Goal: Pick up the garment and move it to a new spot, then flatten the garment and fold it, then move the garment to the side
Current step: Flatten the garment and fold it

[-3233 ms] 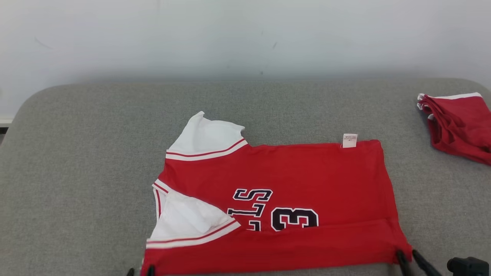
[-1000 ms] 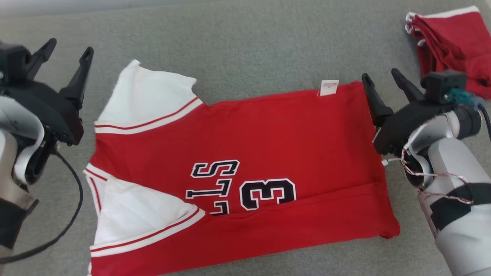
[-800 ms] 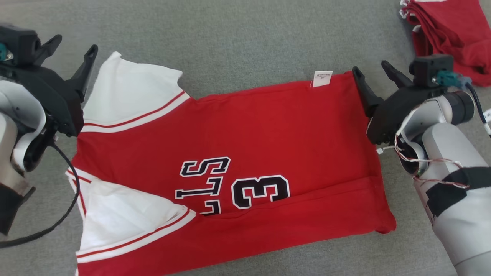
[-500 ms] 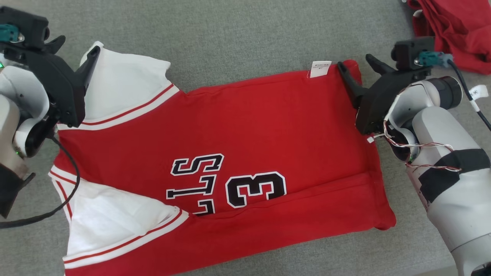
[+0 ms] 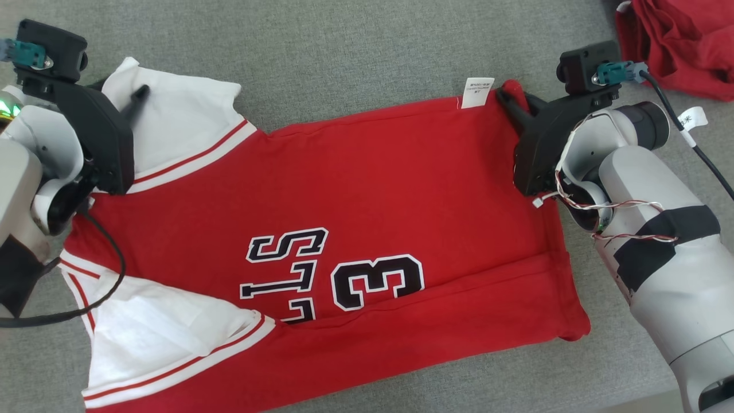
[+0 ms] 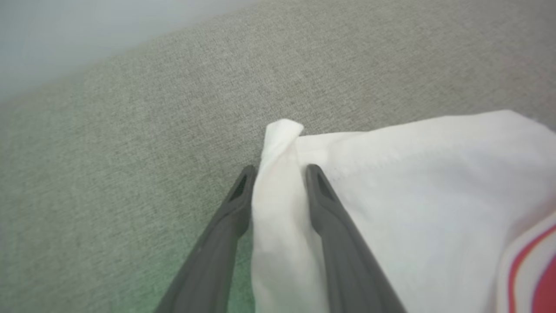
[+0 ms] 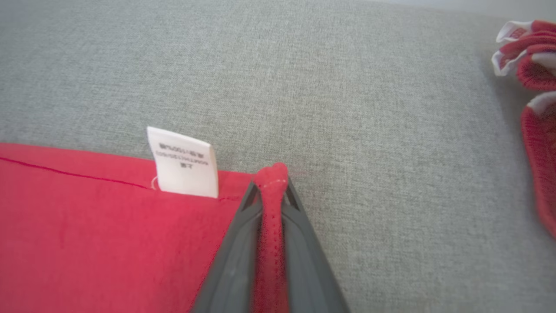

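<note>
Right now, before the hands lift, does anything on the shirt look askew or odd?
Yes. The shirt isn't flat: its near white sleeve is folded in over the red front, and a fold along the near edge covers part of the black lettering. Nothing looks torn or stained.

Two garments lie on the grey cushion (image 5: 367,51): one red jersey (image 5: 367,189) and, beside it at the far right, one red bundle (image 5: 682,46). Two grippers.

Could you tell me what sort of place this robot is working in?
Probably a test or lab setup for folding laundry: a grey fabric-covered surface holds a red-and-white jersey spread flat, with another red garment set aside at the far right.
</note>
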